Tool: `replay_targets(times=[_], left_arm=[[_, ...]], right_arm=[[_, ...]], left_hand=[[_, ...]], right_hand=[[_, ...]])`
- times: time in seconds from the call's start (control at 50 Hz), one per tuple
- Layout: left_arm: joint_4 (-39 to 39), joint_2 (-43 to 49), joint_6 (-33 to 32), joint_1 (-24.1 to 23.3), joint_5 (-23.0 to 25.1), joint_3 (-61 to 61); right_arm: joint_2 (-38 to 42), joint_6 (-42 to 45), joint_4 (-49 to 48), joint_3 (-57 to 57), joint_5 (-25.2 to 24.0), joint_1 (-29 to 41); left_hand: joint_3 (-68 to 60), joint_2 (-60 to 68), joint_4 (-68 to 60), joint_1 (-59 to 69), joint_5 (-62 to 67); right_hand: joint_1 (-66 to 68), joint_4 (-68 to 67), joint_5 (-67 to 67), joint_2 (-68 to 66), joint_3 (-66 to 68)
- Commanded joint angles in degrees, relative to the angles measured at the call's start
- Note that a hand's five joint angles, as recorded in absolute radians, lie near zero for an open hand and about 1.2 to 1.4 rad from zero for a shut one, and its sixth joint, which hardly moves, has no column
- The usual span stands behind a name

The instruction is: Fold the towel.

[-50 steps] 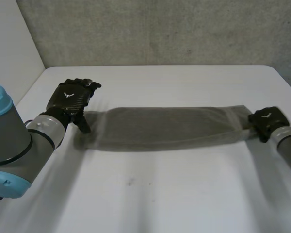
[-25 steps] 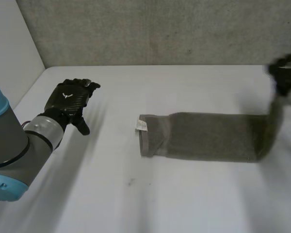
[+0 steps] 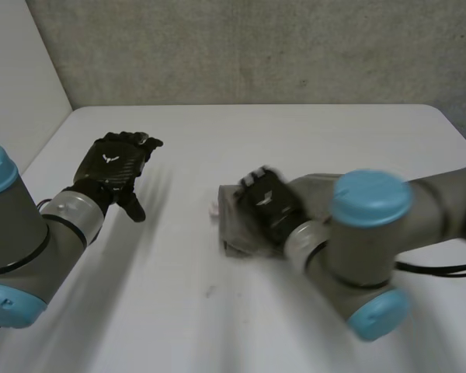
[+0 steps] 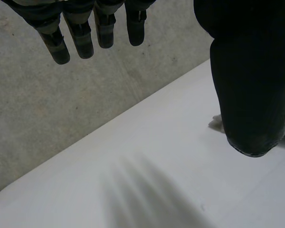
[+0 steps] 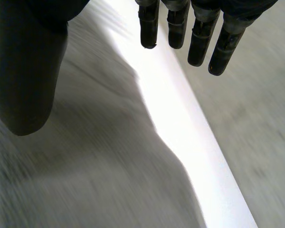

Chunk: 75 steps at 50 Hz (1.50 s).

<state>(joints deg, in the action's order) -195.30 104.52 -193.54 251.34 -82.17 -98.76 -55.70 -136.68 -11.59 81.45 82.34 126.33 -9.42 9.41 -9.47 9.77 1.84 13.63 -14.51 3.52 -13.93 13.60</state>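
The grey towel point(image 3: 234, 227) lies in the middle of the white table, much of it hidden under my right arm. My right hand point(image 3: 266, 203) hovers over the towel's left end, open, with straight fingers point(image 5: 200, 39) and nothing in them. In the right wrist view the towel point(image 5: 85, 166) spreads beneath its palm. A small white label point(image 3: 215, 208) sticks out at the towel's left end. My left hand point(image 3: 113, 162) is open above bare table, well to the left of the towel and apart from it; its thumb point(image 4: 247, 76) and fingers hold nothing.
The white table point(image 3: 217, 326) runs to a grey wall point(image 3: 256, 47) at the back and a white panel point(image 3: 15, 78) at the left. My right arm, with its light-blue cap point(image 3: 370, 197), reaches across the table's right half.
My right hand lifted the towel's right end, swept left across the table to the left end, and opened. The towel, stretched out before, is now bunched under the arm. My left hand barely moved.
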Motion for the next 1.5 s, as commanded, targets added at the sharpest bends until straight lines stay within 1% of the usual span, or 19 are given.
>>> replay_targets(times=[0.02,0.22,0.26,0.28,0.32,0.36,0.46,0.48,0.5,0.54,0.76,0.92,1.04,1.1,1.12,1.16,1.3,1.36,1.5], left_arm=[[-0.1,0.2,0.0,-0.3,0.0,0.0],[-0.4,0.6,-0.2,-0.5,0.0,-0.4],[-0.4,0.7,-0.2,-0.6,0.0,-0.5],[-0.4,0.7,-0.2,-0.6,0.0,-0.5],[-0.4,0.7,-0.2,-0.8,0.0,-0.5],[-0.4,0.6,-0.2,-0.9,0.0,-0.5],[-0.4,0.4,-0.2,-1.1,0.0,-0.5],[-0.4,0.3,-0.2,-1.2,0.0,-0.6],[-0.4,0.3,-0.2,-1.2,0.0,-0.6],[-0.4,0.3,-0.2,-1.2,0.0,-0.8],[-1.1,0.1,-0.4,-1.5,0.0,-1.6],[-1.1,0.2,-0.4,-1.8,0.0,-1.6],[-1.2,0.3,-0.4,-1.8,0.0,-1.6],[-1.1,0.3,-0.4,-1.9,0.0,-1.6],[-1.1,0.3,-0.4,-1.9,0.1,-1.7],[-1.1,0.3,-0.4,-2.0,0.0,-1.7],[-1.1,0.3,-0.4,-2.0,0.0,-1.7],[-1.1,0.3,-0.4,-2.3,0.1,-1.7],[-1.1,0.3,-0.4,-2.3,0.0,-1.7]], right_arm=[[-9.2,-12.7,0.3,9.0,0.6,-14.0],[-9.6,-11.0,0.4,18.4,-0.2,-24.8],[-9.4,-7.7,0.2,19.6,-0.2,-27.2],[-9.4,-7.7,0.2,19.6,-0.2,-27.2],[-9.4,-5.9,0.1,20.0,-0.3,-29.5],[-9.3,-5.9,-0.1,19.6,-0.9,-29.8],[-8.4,-6.2,0.0,18.8,-2.4,-29.6],[-8.3,-6.8,0.2,18.5,-2.2,-29.6],[-8.3,-6.8,0.2,18.5,-2.2,-29.6],[-8.7,-10.3,0.3,19.2,-2.8,-29.3],[-10.1,-18.5,-0.3,22.4,-7.3,-29.5],[-10.5,-19.2,-3.4,24.6,-8.7,-29.6],[-10.0,-22.6,-5.7,24.0,-9.2,-29.8],[-9.5,-23.0,-6.3,23.5,-9.4,-29.8],[-9.5,-23.0,-6.9,23.4,-9.4,-29.8],[-9.8,-22.7,-7.5,23.4,-9.2,-29.7],[-11.1,-20.7,-8.5,20.6,-8.4,-29.0],[-11.8,-19.2,-7.5,17.2,-8.3,-26.7],[-8.7,-15.4,-1.7,2.6,-3.8,-8.6]], left_hand=[[-0.6,0.6,-0.5,0.2,-1.8],[-0.6,0.6,-0.5,0.2,-1.8],[-0.6,0.6,-0.5,0.2,-1.8],[-0.6,0.6,-0.5,0.2,-1.8],[-0.6,0.6,-0.5,0.2,-1.8],[-0.6,0.6,-0.5,0.2,-1.8],[-0.6,0.6,-0.5,0.2,-1.8],[-0.6,0.6,-0.5,0.2,-1.8],[-0.6,0.6,-0.5,0.2,-1.8],[-0.6,0.6,-0.5,0.2,-1.8],[-0.6,0.6,-0.5,0.2,-1.8],[-0.6,0.6,-0.5,0.2,-1.8],[-0.6,0.6,-0.5,0.2,-1.8],[-0.6,0.6,-0.5,0.2,-1.8],[-0.6,0.6,-0.5,0.2,-1.8],[-0.6,0.6,-0.5,0.2,-1.8],[-0.6,0.6,-0.5,0.2,-1.8],[-0.6,0.6,-0.5,0.2,-1.8],[-0.6,0.6,-0.5,0.2,-1.8]], right_hand=[[-3.6,4.5,-3.5,3.9,-3.6],[-0.5,1.4,-0.4,0.8,-0.5],[20.7,-19.8,20.8,-20.4,20.8],[20.8,-20.0,21.0,-20.5,20.9],[48.5,-47.6,48.6,-48.2,48.5],[55.4,-54.5,55.5,-55.1,55.5],[51.0,-50.1,51.1,-50.7,51.0],[39.0,-38.1,39.1,-38.7,39.0],[38.8,-38.0,39.0,-38.5,38.9],[8.2,-7.3,8.3,-7.9,8.2],[9.1,-8.2,9.2,-8.8,9.1],[14.8,-13.9,14.9,-14.5,14.8],[27.7,-26.9,27.9,-27.4,27.8],[48.3,-47.4,48.4,-48.0,48.3],[61.1,-60.2,61.2,-60.8,61.1],[66.3,-65.4,66.4,-66.0,66.3],[66.4,-65.5,66.5,-66.1,66.4],[66.4,-65.5,66.5,-66.1,66.4],[66.4,-65.5,66.5,-66.1,66.4]])
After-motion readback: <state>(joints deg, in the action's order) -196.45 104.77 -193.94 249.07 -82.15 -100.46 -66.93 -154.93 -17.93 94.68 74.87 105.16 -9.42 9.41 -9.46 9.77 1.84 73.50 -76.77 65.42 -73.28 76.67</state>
